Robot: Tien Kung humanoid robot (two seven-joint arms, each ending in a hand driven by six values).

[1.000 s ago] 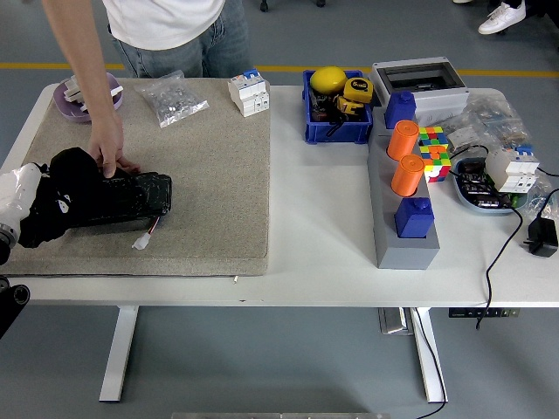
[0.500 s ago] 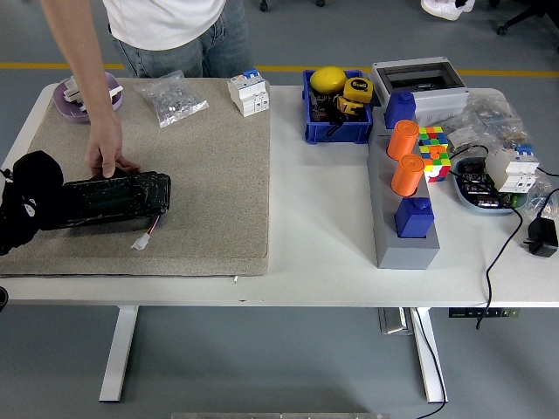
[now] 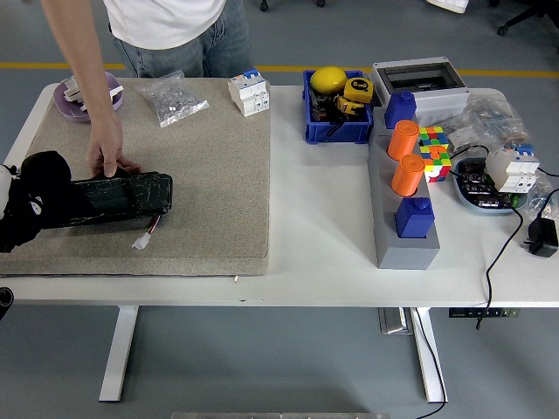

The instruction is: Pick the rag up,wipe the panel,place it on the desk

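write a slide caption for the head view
Robot's left hand presses a black rag on the panel while a person's hand steadies it.

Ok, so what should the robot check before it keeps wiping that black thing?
1. Rag in the left hand: ok. A black bundle sits at the panel's left end, bunched in the hand.
2. Panel lies flat on the mat: ok.
3. Panel held steady: ok. The person's hand presses on its far edge.
4. Wiping path free: not ok. That hand is on the panel, so wipe only up to it.
5. Loose wire by the panel's near right corner: ok, it lies off the top surface.
6. Right arm out of the way: ok, not in the picture.
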